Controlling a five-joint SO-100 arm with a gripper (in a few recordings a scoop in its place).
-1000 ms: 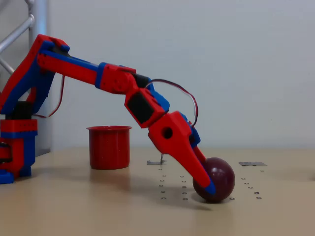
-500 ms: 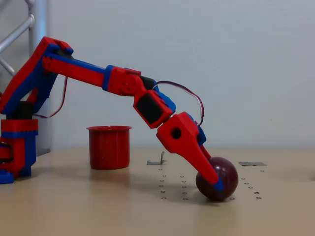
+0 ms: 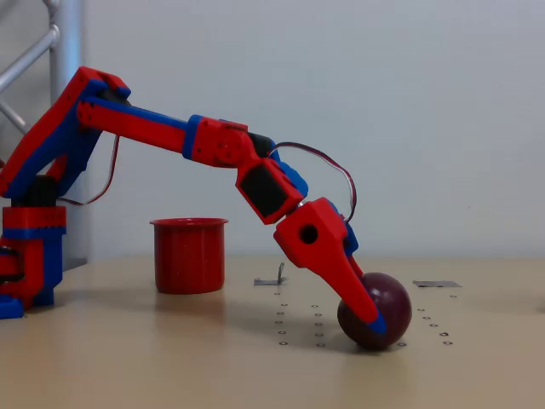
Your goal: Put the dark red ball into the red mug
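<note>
Since the first earlier frame the arm has reached further toward the right of the frame, and the dark red ball [image 3: 379,310] has shifted slightly right with it; over the last half second almost nothing changed. Gripper [image 3: 372,322] is angled steeply down at lower right centre, its near finger [image 3: 353,290] lying across the front of the ball, blue tip close to the table [image 3: 170,366]. Far finger hidden behind the ball, so cannot tell whether the jaws are pinching it or merely straddling it. Ball rests on the table. Red mug [image 3: 189,254] stands upright at left centre, well apart from the ball. Judgement: low approach sets the fingers either side of the ball's widest part for a grasp.
</note>
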